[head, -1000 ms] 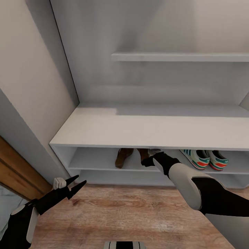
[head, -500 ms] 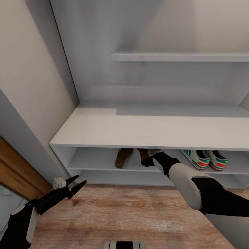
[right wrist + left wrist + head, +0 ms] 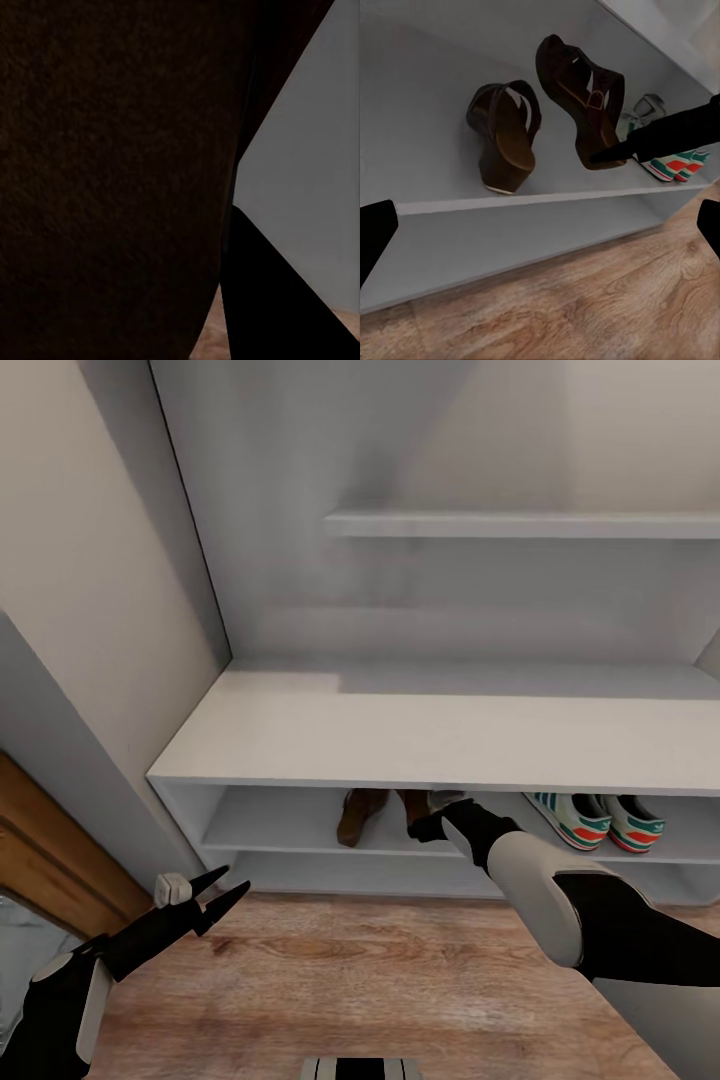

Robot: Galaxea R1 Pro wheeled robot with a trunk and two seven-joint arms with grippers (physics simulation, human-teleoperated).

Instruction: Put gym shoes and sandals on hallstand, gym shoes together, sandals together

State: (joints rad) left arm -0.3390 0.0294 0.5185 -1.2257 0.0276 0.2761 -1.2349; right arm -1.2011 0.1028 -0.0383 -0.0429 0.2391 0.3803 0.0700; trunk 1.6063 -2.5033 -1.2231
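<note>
Two dark brown sandals sit on the upper shoe shelf of the pale grey hallstand (image 3: 420, 735). One sandal (image 3: 502, 135) lies flat; the other sandal (image 3: 585, 97) stands tilted on its edge. My right gripper (image 3: 428, 826) reaches under the bench top and looks shut on the tilted sandal (image 3: 415, 805); in the right wrist view its brown leather (image 3: 112, 165) is pressed against a black finger (image 3: 277, 300). The two gym shoes (image 3: 575, 818) (image 3: 632, 823) stand side by side on the same shelf, further right. My left gripper (image 3: 215, 895) hangs open over the wood floor (image 3: 380, 970).
A wall shelf (image 3: 520, 525) runs above the bench. A grey wall and a wooden door frame (image 3: 50, 860) close in on the left. The lower shoe shelf (image 3: 510, 232) sits just above the floor.
The whole picture has shifted a few pixels to the right, so the camera moved slightly. Arms, sandals and gym shoes stay where they were.
</note>
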